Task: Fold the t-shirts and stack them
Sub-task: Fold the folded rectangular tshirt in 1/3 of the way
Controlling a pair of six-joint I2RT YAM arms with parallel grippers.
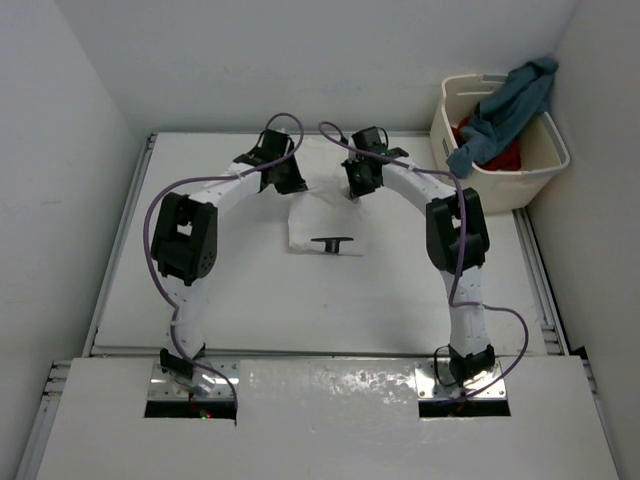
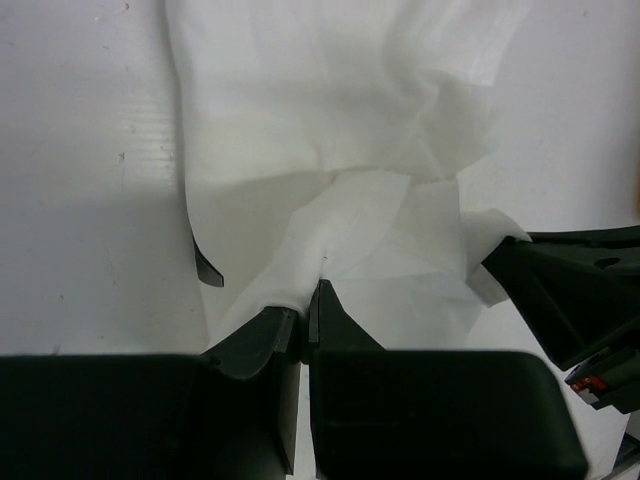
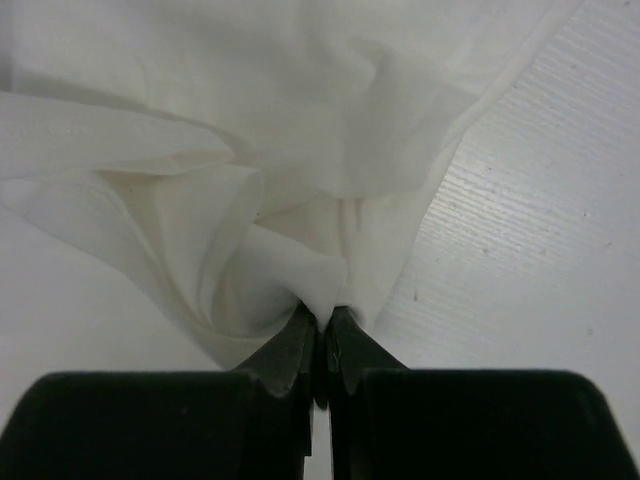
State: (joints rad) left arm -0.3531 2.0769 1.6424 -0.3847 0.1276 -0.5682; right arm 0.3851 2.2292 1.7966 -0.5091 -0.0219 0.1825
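One red t-shirt [image 1: 506, 157] mostly hidden under blue-grey t-shirt [image 1: 507, 108] in basket [image 1: 500, 192].

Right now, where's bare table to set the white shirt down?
Bare table between the white shirt and the arm bases, and left of the left arm. Crowded: far middle, where left fingers and right fingers pinch it; basket at far right.

Holding the left white-and-black jointed arm [image 1: 185, 238] bowed out to the left and the right white-and-black jointed arm [image 1: 457, 232] bowed out to the right, both bent at the black elbows, wrists close together at the far side and tilting downward. Clamping the left black two-finger gripper [image 2: 308, 300] on a fold of the white soft cloth t-shirt [image 2: 330, 110] (fingertips meeting, cloth bunching between them). Pinching the same cloth in the right black two-finger gripper [image 3: 322, 318], just beside the left.
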